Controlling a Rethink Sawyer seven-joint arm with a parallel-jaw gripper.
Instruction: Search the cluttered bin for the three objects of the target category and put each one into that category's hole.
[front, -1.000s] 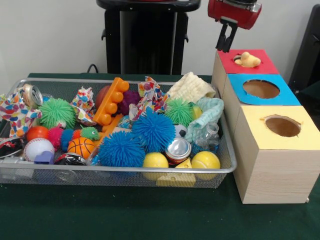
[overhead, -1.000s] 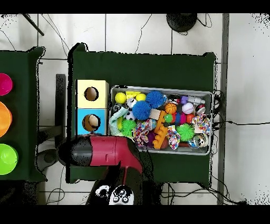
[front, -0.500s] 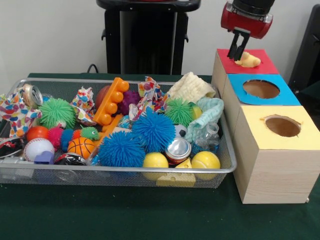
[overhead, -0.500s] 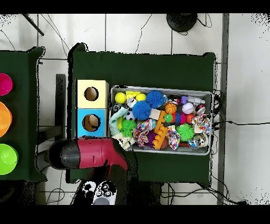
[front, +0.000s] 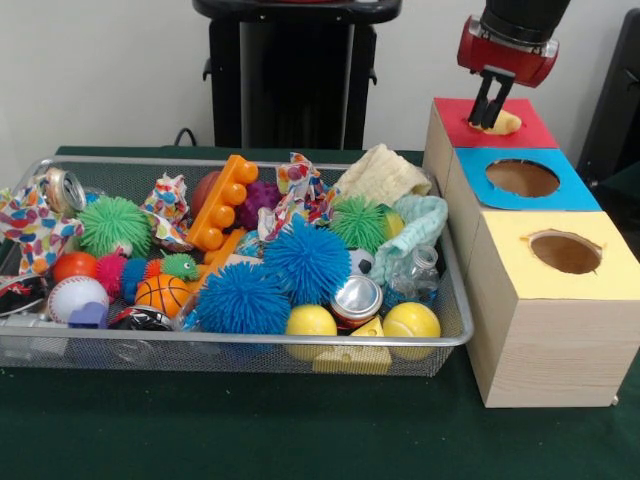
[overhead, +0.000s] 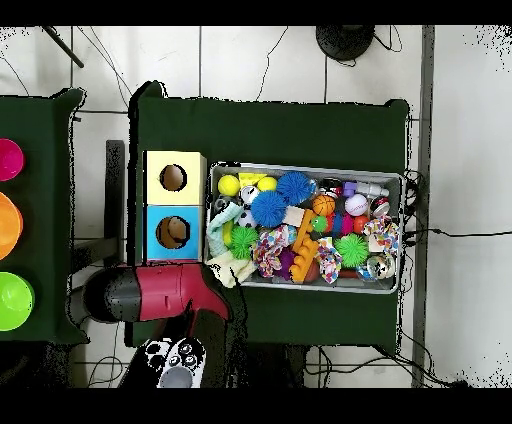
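Since 1 second ago the gripper (front: 489, 113) has shifted right in my front view and come down over the red-topped box (front: 452, 128), at the far end of the row of 3 boxes. I see its jaws nearly together, their tips down at the yellow duck toy (front: 506, 122) that sits at the hole in that red top; whether they are actually gripping it I cannot tell. Only part of the duck shows past the jaws.

Nearer to me along the same row stand the blue-topped box (front: 575, 196) and then the yellow-topped box (front: 520, 270), each with an open round hole.

Left of the boxes, on the green worktop (front: 250, 430), sits the wire mesh bin (front: 240, 345), full of clutter. I can pick out 2 blue spiky balls (front: 306, 262), 2 green spiky balls (front: 114, 224), an orange toy brick (front: 223, 201), a small basketball (front: 162, 293), a baseball (front: 76, 297), 2 yellow balls (front: 411, 320) at the near rim, a silver can (front: 356, 299) between them, and a cream cloth (front: 382, 175) draped at the far right corner.

From overhead, the red arm (overhead: 165, 293) covers the red-topped box completely, so I get no look at the jaws there.
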